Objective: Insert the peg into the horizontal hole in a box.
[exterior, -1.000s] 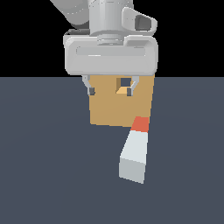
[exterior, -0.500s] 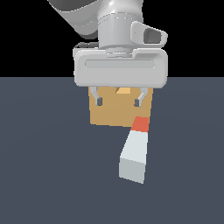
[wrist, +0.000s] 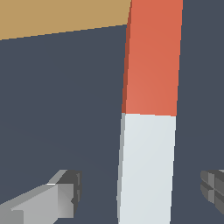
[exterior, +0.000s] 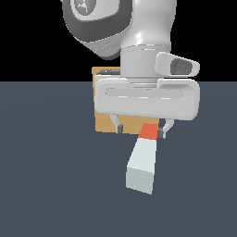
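Nearest to me, the peg lies flat on the dark desk, its pale grey end toward the front and its orange-red end pointing away toward the box. Just above it hangs the end effector, spread wide and gripping nothing — one fingertip shows on the exterior view's left of the peg, the other at its right edge near the colour change. The wrist view agrees: the peg runs up between two separated fingers, with bare desk on each side of it, and a strip of the tan box sits beyond.

Behind the arm stands the box, mostly hidden by the wide grey palm; the hole is not visible from here, so I can't say how the peg lines up with it.

What might go wrong — the peg sits off-centre between the fingers, closer to the one on the exterior view's right, so I'd guess closing could shove or twist it before it is pinched. A grasp this near the orange tip would also leave the long pale end drooping.

Compared with half a second ago, the end effector has dropped lower and come toward the peg, now straddling it and covering far more of the box. Peg and box haven't budged.
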